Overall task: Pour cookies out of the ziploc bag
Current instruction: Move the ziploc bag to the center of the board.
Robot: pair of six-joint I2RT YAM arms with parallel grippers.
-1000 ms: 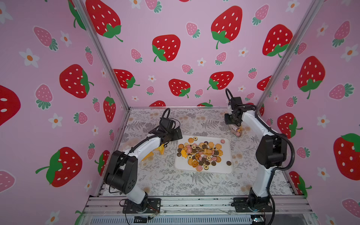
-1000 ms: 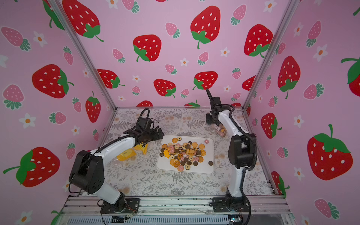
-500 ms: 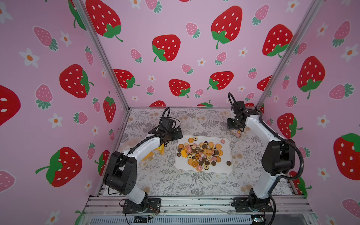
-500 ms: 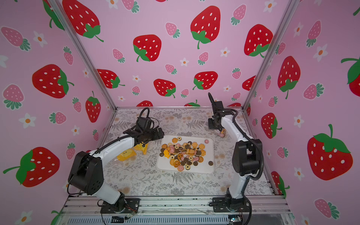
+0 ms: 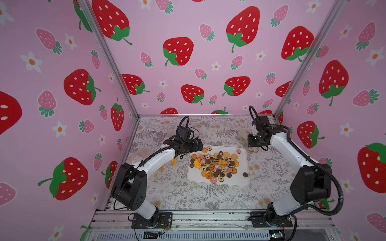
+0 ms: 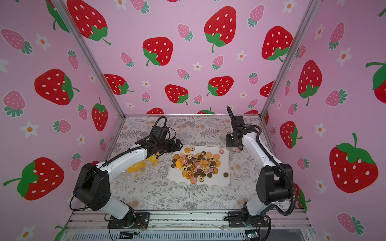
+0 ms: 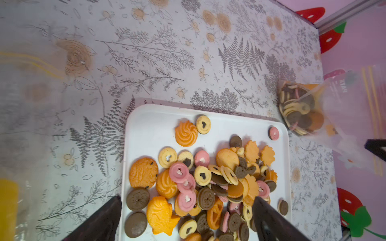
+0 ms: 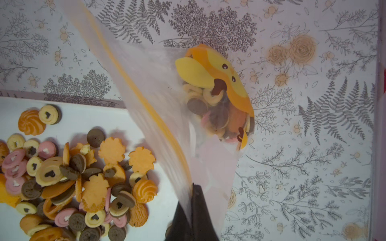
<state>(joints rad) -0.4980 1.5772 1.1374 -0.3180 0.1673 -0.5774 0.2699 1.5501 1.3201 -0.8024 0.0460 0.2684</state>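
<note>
Right gripper (image 8: pixel 193 192) clamps the ziploc bag (image 8: pixel 158 87) — its cookies (image 8: pixel 217 119) plain only in wrist views; left gripper (image 7: pixel 186 200) gapes.

The only lettering in sight is a short line of pale print on the clear ziploc bag (image 7: pixel 342 89), just beside a corner of the white tray (image 7: pixel 150 125), and it is too blurred to read.

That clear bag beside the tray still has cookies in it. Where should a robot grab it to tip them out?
Probably the flat, empty plastic of the bag, from above: it is thin enough to pinch, unlike the lump of cookies bunched at its other end. The right fingers pinch it there.
</note>
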